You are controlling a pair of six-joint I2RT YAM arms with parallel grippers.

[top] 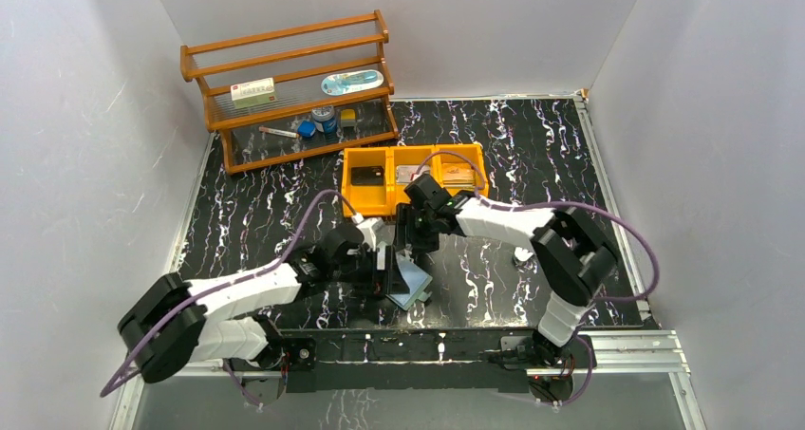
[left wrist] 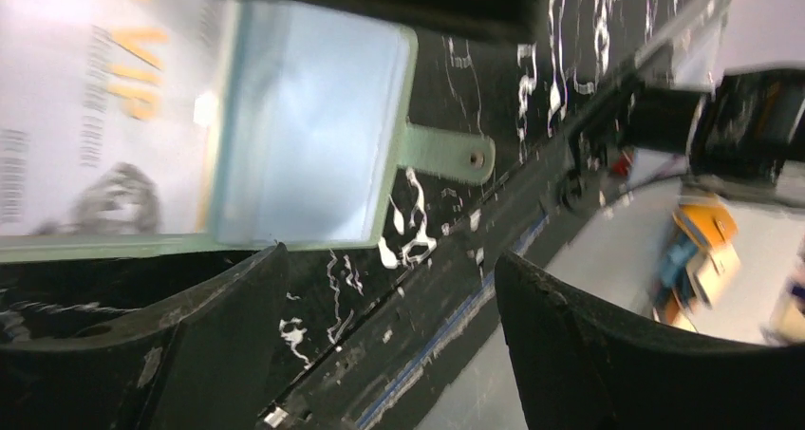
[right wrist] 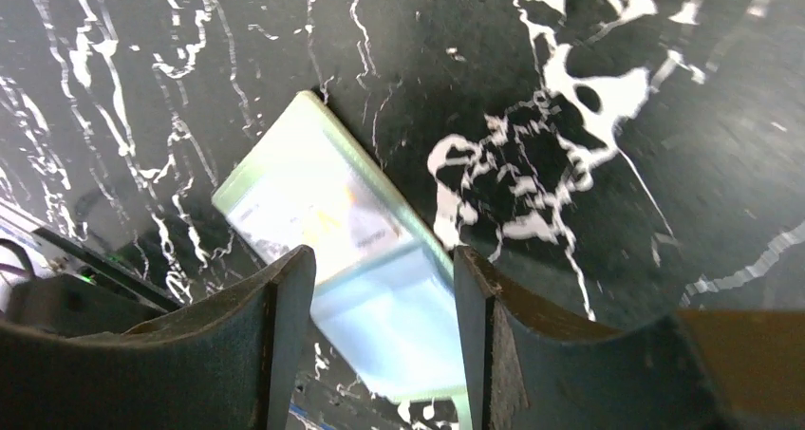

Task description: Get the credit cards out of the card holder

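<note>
Near the front of the table (top: 532, 155), the holder (top: 410, 284) lies with a card (right wrist: 318, 216) inside it. The left gripper (left wrist: 389, 264) sits just beside it, jaws apart. The right gripper (right wrist: 380, 259) hangs over it, jaws apart too. A pinch could grab holder and card together, or shove the holder away. I see 1 card; more may be hidden. Its print is blurred.

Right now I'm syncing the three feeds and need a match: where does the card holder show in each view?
Top external: card holder sits just below the picture's centre, pale blue against the dark surface.
Left wrist: card holder fills the upper left, its small tab pointing right.
Right wrist: card holder is low centre, tilted, running off the bottom edge.
Shared landmark: the black, white-veined tabletop under it in all three.
</note>
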